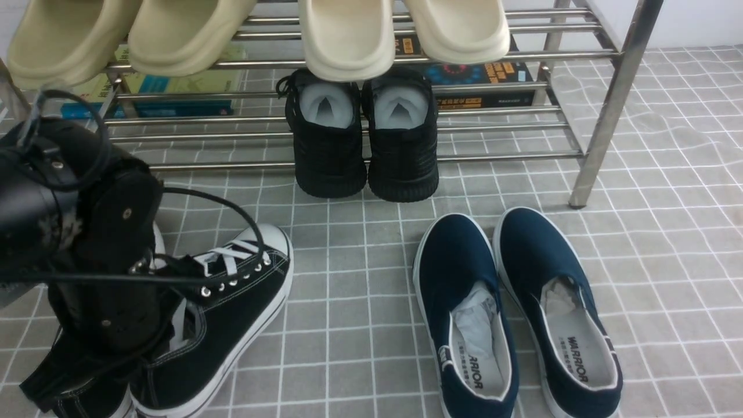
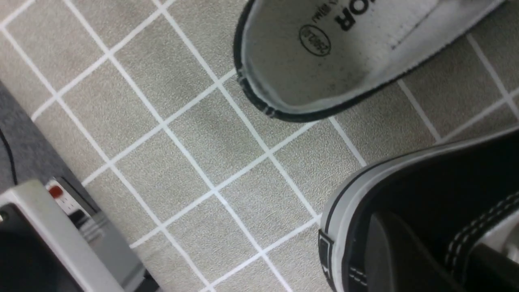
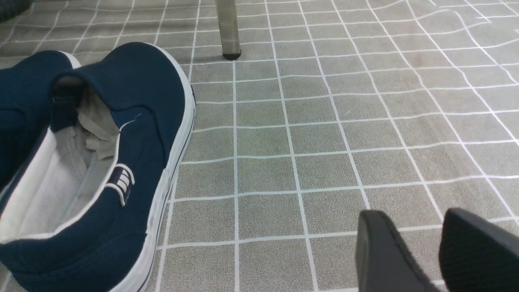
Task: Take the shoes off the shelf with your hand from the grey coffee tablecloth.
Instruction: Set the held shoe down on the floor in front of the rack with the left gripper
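The black canvas sneakers stand on the grey grid tablecloth (image 1: 348,302) at the front left, off the steel shelf (image 1: 493,155). One sneaker (image 1: 232,313) shows its white toe cap and laces; the other (image 1: 81,397) is mostly hidden under my left arm. My left gripper (image 1: 110,325) reaches down at the sneakers' heels. In the left wrist view its fingers (image 2: 393,255) stand on both sides of a sneaker's stitched heel collar (image 2: 478,231). My right gripper (image 3: 411,217) is open and empty above the cloth, out of the front view.
All-black knit sneakers (image 1: 365,145) sit on the shelf's lower tier, cream slippers (image 1: 348,35) on the upper tier, and books (image 1: 482,81) behind. Navy slip-ons (image 1: 516,313) lie at the front right. A shelf leg (image 3: 228,28) stands ahead. A power strip (image 2: 69,202) lies past the cloth's edge.
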